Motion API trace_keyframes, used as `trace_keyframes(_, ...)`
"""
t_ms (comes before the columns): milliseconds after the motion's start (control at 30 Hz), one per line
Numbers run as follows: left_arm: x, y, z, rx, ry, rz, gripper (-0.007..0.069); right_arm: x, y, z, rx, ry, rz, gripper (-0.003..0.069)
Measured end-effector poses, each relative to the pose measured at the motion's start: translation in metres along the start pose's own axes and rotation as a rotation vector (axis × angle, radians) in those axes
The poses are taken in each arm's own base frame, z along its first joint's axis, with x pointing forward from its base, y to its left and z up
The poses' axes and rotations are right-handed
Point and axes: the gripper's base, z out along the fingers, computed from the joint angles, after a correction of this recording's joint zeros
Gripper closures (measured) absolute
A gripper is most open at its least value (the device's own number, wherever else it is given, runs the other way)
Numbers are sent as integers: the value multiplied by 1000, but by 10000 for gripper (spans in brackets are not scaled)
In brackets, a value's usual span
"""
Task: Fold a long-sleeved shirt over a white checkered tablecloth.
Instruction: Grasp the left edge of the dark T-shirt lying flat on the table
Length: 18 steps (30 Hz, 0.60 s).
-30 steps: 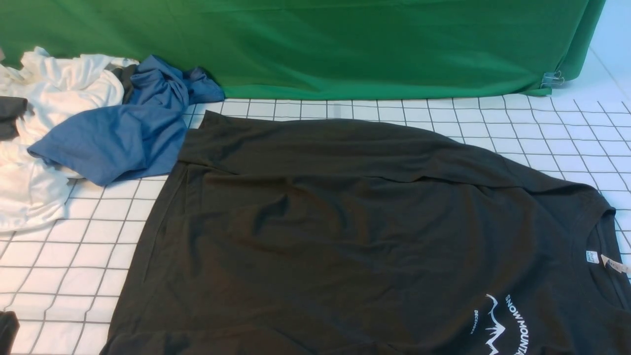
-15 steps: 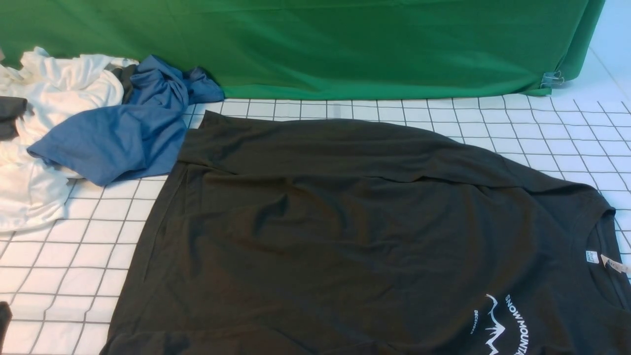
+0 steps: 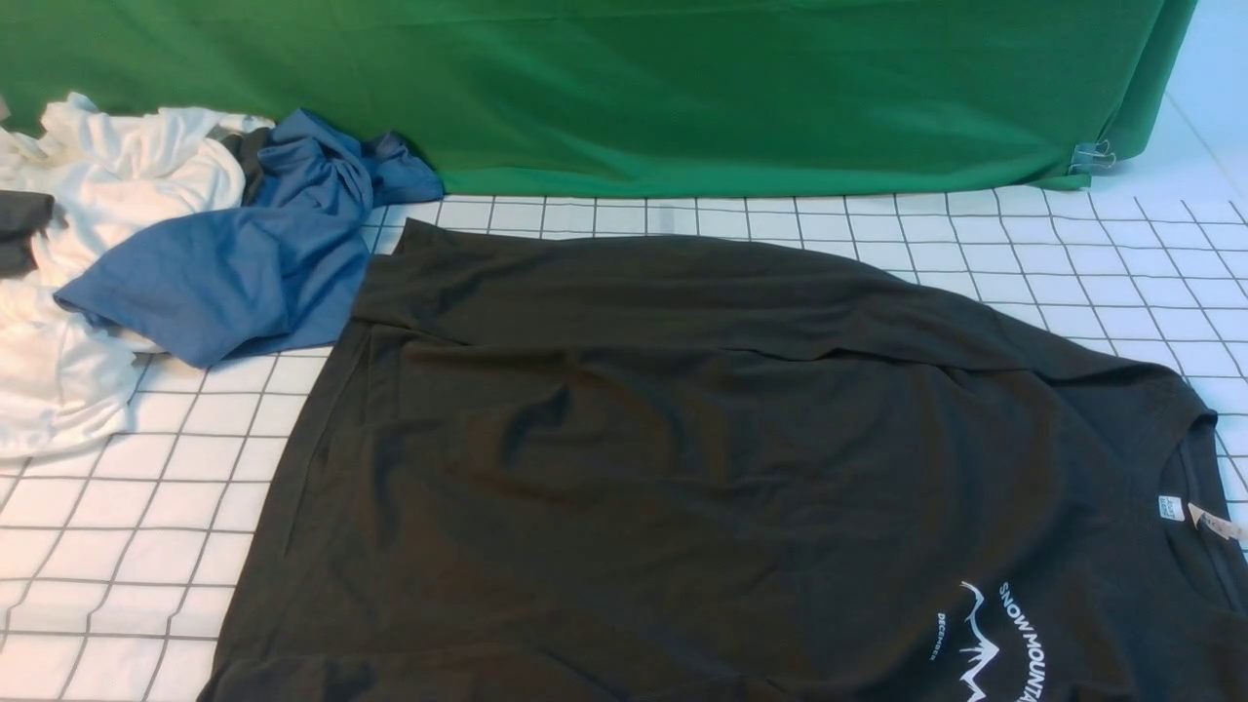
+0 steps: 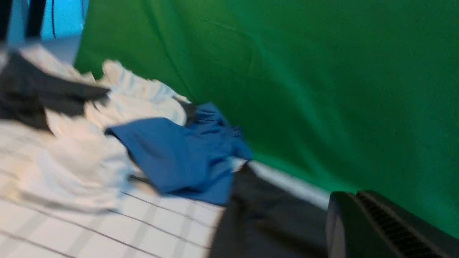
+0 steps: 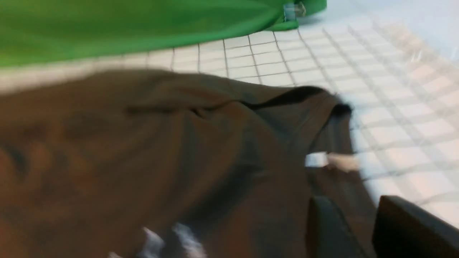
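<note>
The long-sleeved shirt (image 3: 682,439), dark charcoal, lies spread flat across the white checkered tablecloth (image 3: 146,507). Its white mountain print (image 3: 1004,634) and neck tag (image 3: 1170,508) are at the near right. Neither gripper shows in the front view. The blurred left wrist view has my left gripper (image 4: 353,195) raised well short of the shirt's far-left corner (image 4: 258,215), jaws together with nothing between them. In the right wrist view my right gripper (image 5: 353,202) hovers open over the collar area of the shirt (image 5: 143,143), near the tag (image 5: 315,159), holding nothing.
A crumpled blue garment (image 3: 234,263) and a white garment (image 3: 97,195) are piled at the far left, the blue one touching the shirt's corner. A dark cloth (image 3: 19,229) peeks in at the left edge. The green backdrop cloth (image 3: 682,88) hangs behind, clipped (image 3: 1092,154) at the right.
A dark shape at the front view's lower left corner, my left gripper, has slid out of that view. The shirt has hardly moved.
</note>
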Motion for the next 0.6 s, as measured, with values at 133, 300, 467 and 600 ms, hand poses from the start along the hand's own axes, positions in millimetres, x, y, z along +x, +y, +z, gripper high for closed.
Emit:
trace_keyframes(133,-9,1,0,16,-96,-466,653,-1,3,0,-39,0,556,419)
trace_keyframes(300,-13,0,-1,36,-143,-518,653,-3,4,0,-55,-8,808,419)
trace_keyframes(467,-17,0,-2,65,-184,-642,653,-3,4,0,-55,-9,774,419)
trace_keyframes(600,-20,-2,-2,94,-206,-613,653,-6,5,0,-79,-49,681,419)
